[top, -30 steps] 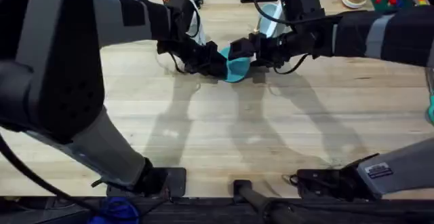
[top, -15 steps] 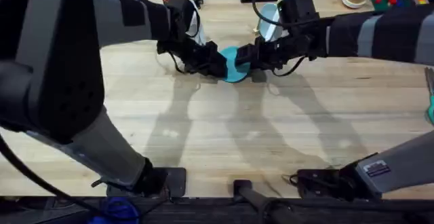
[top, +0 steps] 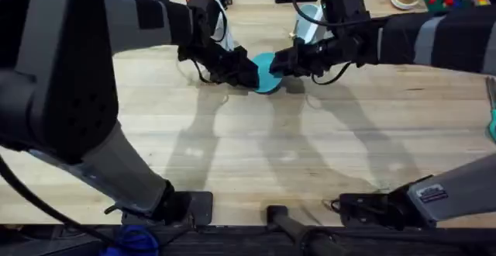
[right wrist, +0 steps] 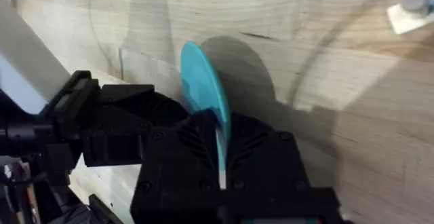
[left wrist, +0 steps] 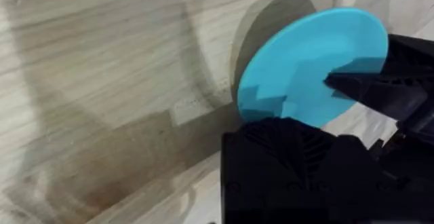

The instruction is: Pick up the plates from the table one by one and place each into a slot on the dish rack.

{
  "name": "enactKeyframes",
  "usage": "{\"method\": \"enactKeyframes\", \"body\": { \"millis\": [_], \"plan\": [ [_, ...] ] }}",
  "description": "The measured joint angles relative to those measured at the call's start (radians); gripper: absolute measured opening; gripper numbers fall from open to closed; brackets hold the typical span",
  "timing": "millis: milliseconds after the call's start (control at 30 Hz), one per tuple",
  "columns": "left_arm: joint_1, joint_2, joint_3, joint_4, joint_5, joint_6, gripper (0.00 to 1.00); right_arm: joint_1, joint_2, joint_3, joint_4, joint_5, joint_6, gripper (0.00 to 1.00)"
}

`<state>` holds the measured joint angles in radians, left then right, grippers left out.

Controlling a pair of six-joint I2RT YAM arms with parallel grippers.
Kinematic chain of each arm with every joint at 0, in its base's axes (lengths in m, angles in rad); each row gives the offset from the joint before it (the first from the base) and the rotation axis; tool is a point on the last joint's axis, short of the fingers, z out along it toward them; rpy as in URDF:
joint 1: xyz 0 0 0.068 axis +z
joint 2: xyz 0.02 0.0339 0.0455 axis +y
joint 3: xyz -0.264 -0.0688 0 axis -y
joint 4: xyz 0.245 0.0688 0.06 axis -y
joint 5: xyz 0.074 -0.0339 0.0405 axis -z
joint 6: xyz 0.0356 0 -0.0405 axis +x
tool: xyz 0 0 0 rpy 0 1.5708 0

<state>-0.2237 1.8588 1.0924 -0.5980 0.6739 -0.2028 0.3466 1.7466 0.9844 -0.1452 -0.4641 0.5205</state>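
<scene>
Turquoise plate [top: 267, 73] held on edge above the table [top: 256, 147], mid-far area, pinched from both sides. Left gripper [top: 249, 73] clenched on its left rim, right gripper [top: 280, 64] clenched on its right rim. White label on right arm base [top: 434, 195], text unreadable.
</scene>
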Motion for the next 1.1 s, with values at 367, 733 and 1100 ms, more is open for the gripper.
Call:
{"method": "enactKeyframes", "body": {
  "millis": [367,733,1100],
  "plan": [
    [0.0,0.0,0.0,0.0,0.0,0.0,0.041,0.0,0.0,0.0,0.0,0.0,0.0,0.036],
    [-0.008,0.014,0.086,-0.121,-0.085,0.003,0.041,0.007,0.0,0.0,0.018,0.0,0.004,0.034],
    [-0.011,0.053,0.338,-0.384,-0.325,0.039,0.042,0.011,0.0,0.0,0.039,0.005,0.003,0.034]
  ]
}}
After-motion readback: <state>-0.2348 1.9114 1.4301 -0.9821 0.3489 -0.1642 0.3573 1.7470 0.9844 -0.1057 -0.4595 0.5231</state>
